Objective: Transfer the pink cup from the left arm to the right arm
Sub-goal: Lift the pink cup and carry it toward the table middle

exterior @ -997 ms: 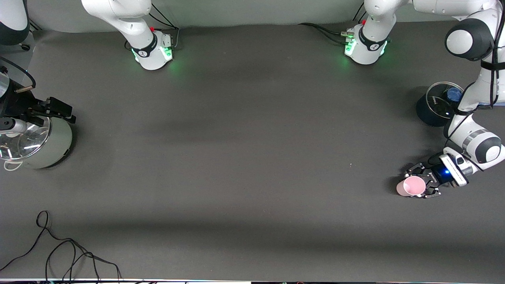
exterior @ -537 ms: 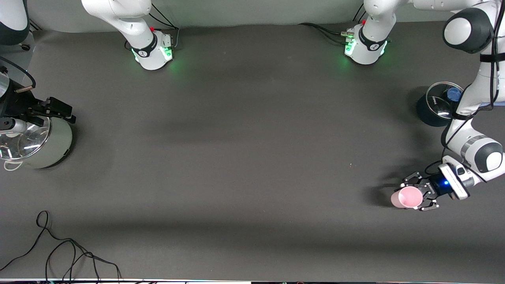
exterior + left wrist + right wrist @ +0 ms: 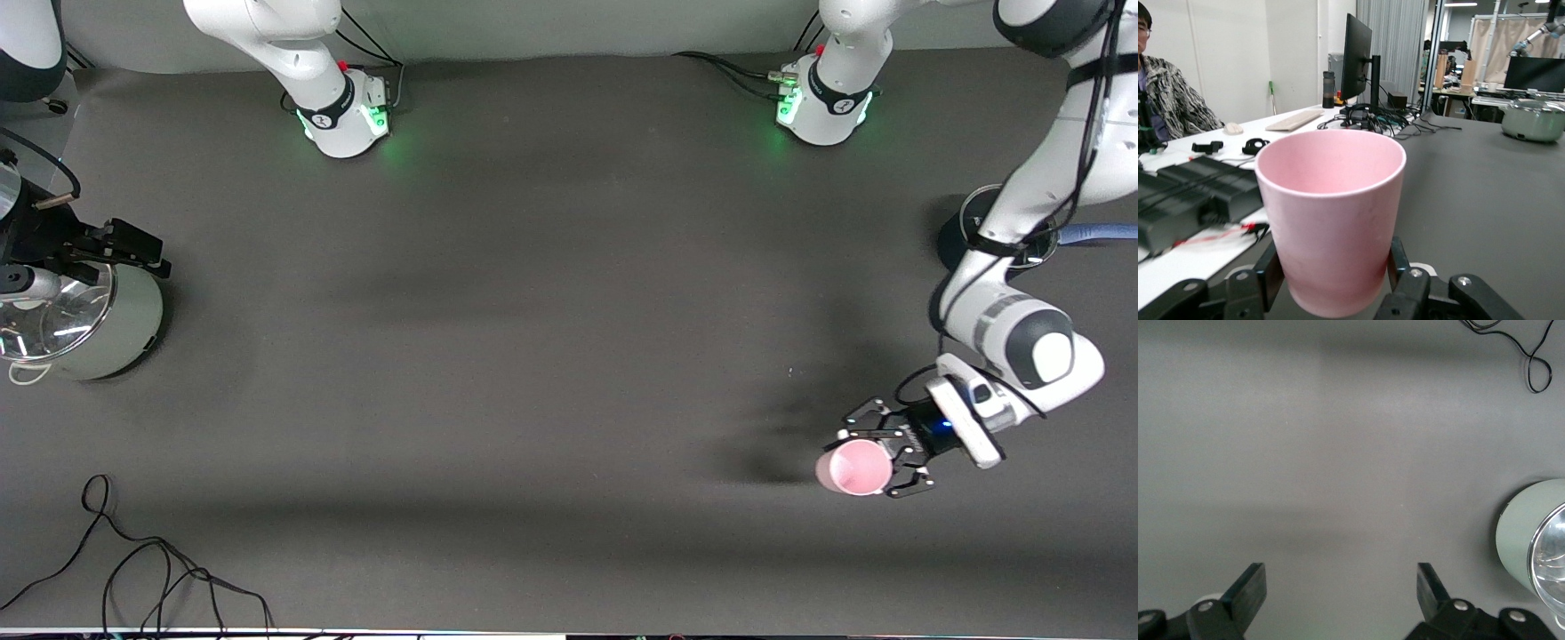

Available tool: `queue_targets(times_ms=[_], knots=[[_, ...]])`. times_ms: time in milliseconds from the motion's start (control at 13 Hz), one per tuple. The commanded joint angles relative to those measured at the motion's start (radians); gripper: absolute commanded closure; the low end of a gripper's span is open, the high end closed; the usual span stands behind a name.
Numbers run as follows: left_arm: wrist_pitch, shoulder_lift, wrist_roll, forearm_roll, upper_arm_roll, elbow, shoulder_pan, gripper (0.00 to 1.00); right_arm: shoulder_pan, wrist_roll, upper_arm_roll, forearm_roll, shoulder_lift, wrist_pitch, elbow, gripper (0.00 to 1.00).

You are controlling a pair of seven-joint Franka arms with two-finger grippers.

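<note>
Gripping the pink cup around its lower body, the left gripper hangs above the dark table at the left arm's end. The cup stands upright between the claw's linkage fingers, mouth open to the ceiling, its rim well above the jaws; its shadow falls on the mat toward the right arm's end. From the left wrist camera the cup fills the middle of the picture, and a pale green pot shows far off on the table.

That pale green pot, with a shiny glass lid, sits at the right arm's end of the table. The right gripper hangs well above the pot and off to its side and waits — its jaws are spread wide with nothing between them, and its two fingers frame bare mat in the right wrist view.

A dark round pot stands near the left arm, partly hidden by the forearm. A loose black cable curls on the mat — nearer the front camera than the green pot.
</note>
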Motion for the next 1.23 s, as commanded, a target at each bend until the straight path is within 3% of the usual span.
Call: queue_targets(times_ms=[0,307,537,690,920,1150], knots=[[0.116,-0.043,-0.002,-0.045,-0.122,-0.065,0.014,1.00,-0.004,0.000,0.001,0.010,0.006,-0.014,0.018,0.00],[0.205,-0.041,-0.002,-0.076,-0.286,-0.091,0.013,1.00,-0.004,-0.003,0.001,0.007,0.007,-0.014,0.018,0.00],[0.392,-0.036,-0.002,-0.159,-0.468,-0.101,-0.003,1.00,-0.004,-0.004,0.001,0.001,0.006,-0.014,0.018,0.00],[0.469,-0.030,-0.002,-0.206,-0.544,-0.099,-0.039,1.00,-0.007,-0.004,0.001,-0.001,0.007,-0.014,0.020,0.00],[0.616,-0.038,-0.002,-0.332,-0.549,-0.032,-0.209,1.00,-0.006,-0.001,0.001,-0.001,0.014,-0.014,0.023,0.00],[0.743,-0.032,-0.002,-0.372,-0.547,0.062,-0.350,1.00,0.005,0.023,0.002,0.025,0.015,-0.014,0.027,0.00]])
